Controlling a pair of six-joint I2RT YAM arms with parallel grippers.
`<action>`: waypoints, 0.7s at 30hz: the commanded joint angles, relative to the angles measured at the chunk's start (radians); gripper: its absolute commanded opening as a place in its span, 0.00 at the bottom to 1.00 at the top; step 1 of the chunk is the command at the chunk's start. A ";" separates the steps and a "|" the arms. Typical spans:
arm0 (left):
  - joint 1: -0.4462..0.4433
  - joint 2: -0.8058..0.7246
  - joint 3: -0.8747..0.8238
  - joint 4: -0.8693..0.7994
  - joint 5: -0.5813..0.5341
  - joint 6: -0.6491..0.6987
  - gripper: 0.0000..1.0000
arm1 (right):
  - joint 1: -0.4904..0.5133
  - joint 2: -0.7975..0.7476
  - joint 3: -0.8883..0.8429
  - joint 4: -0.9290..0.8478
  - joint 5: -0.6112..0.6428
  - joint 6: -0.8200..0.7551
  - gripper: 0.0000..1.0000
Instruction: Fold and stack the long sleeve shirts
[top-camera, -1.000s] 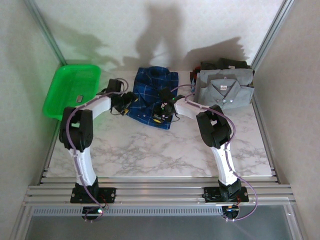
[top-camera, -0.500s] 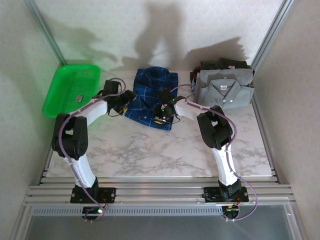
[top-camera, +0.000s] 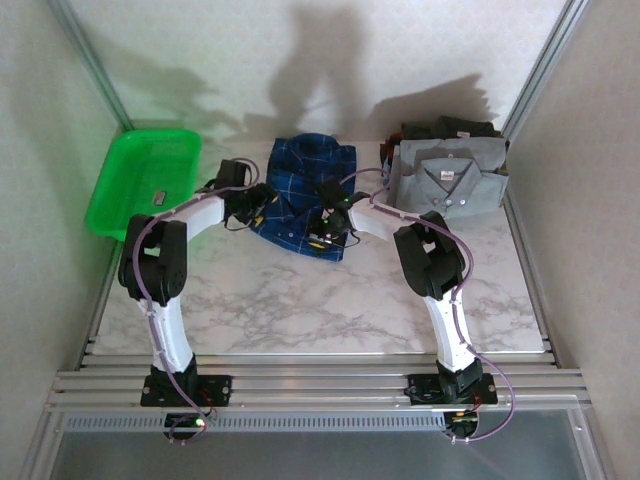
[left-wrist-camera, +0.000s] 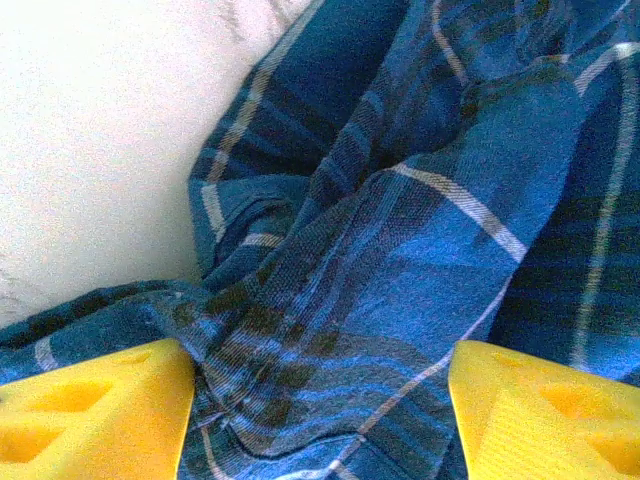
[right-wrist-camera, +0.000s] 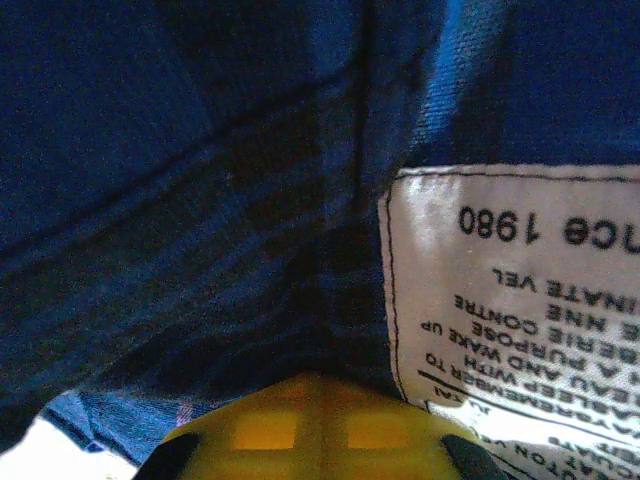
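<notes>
Plaid shirt (top-camera: 305, 195) clamped by right gripper (right-wrist-camera: 315, 388); left gripper (left-wrist-camera: 320, 375) spread over bunched cloth. Extra layers could be caught, skewing fold.

Basket (top-camera: 135, 170) left, lone shirt (top-camera: 300, 175) centre, seemingly stacked shirts (top-camera: 450, 180) right.

Robot test cell, laboratory type. Marble-look table (top-camera: 300, 300) closed in on three sides by pale panel walls (top-camera: 40, 150) with metal corner posts (top-camera: 93, 70). Two white arms (top-camera: 168, 335) bolted side by side to slotted aluminium rails (top-camera: 320, 385) at the table's near edge, purple cables (top-camera: 506, 385) running along them.
</notes>
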 joint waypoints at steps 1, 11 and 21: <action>-0.015 0.015 0.052 0.063 0.039 -0.019 0.62 | 0.012 0.036 -0.042 -0.144 0.045 -0.014 0.03; -0.014 0.017 0.125 -0.030 0.053 0.029 0.60 | 0.011 0.034 -0.041 -0.165 0.055 -0.027 0.02; -0.014 0.010 0.084 -0.115 0.040 0.080 0.64 | 0.012 0.037 -0.041 -0.170 0.056 -0.029 0.02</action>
